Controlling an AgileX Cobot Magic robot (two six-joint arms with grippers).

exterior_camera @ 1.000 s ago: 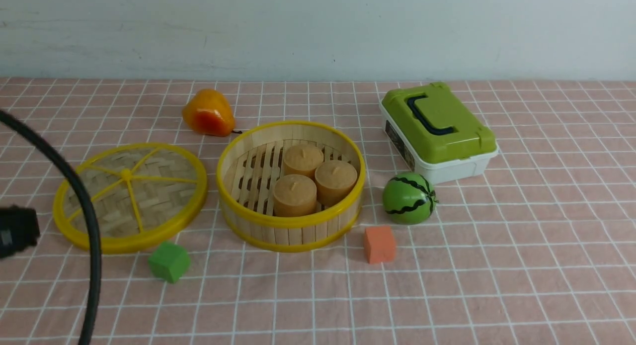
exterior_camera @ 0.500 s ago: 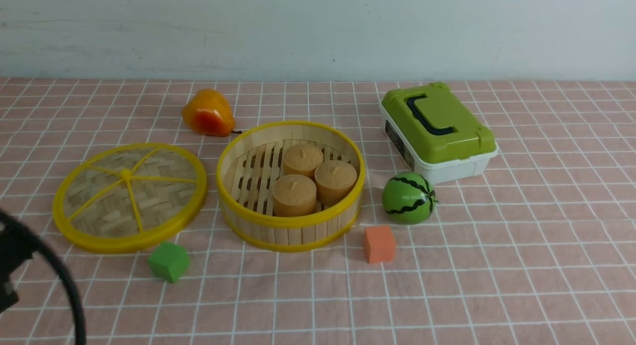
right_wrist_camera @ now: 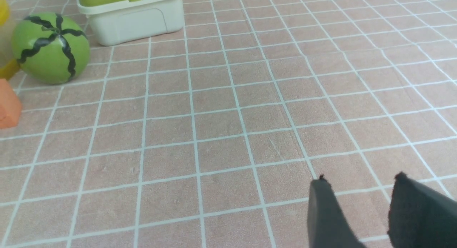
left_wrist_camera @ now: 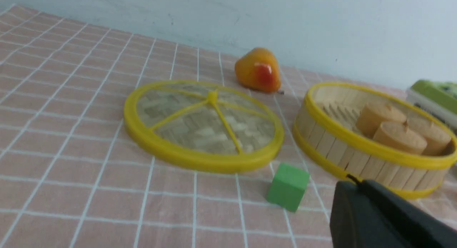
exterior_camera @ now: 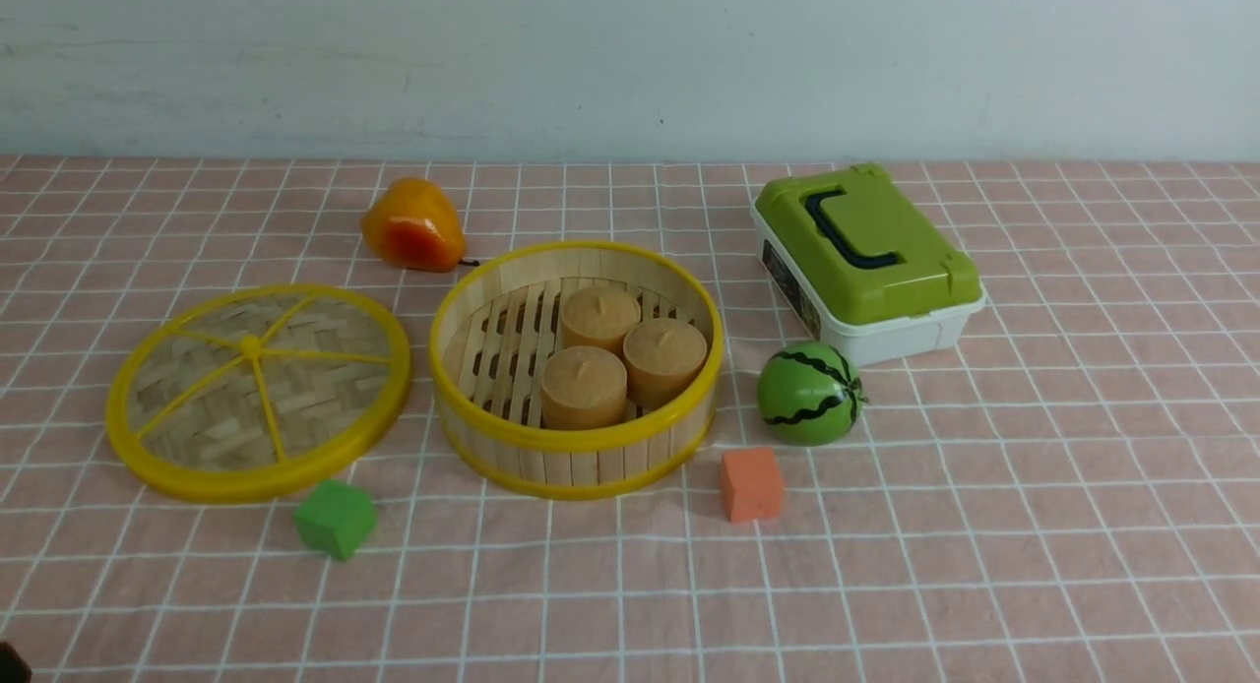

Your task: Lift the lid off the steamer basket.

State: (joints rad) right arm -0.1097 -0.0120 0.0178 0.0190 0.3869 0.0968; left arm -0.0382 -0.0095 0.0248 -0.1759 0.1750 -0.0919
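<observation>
Lid's off! The lid (exterior_camera: 258, 393) lies flat on the pink checked cloth (exterior_camera: 984, 526) just left of the steamer basket (exterior_camera: 576, 464). Its yellow spokes and hub face up, and its rim sits close to the basket's wall with a thin strip of cloth showing between them. The basket stands open, and three tan, round-topped cakes (exterior_camera: 620, 353) are bunched together on its slatted floor, crowded toward its right half. In front of the basket and off to its left, a green cube (exterior_camera: 335, 518) sits right by the lid's near rim. In front of the basket's right side there's an orange cube (exterior_camera: 751, 483), close to it but apart. Just right of the basket rests a little striped watermelon ball (exterior_camera: 810, 392), and beyond that, farther right and back, a white box with a green handled lid (exterior_camera: 866, 260), closed. Behind the basket, a touch to its left, lies an orange-yellow fruit (exterior_camera: 413, 223). Now the arms: the left gripper (left_wrist_camera: 371, 208) shows only as one black piece on the near side of the basket in its wrist view, its fingers together. The right gripper (right_wrist_camera: 361, 177) hangs over bare cloth well to the right of the basket, fingers (right_wrist_camera: 323, 212) spread with nothing between them.
</observation>
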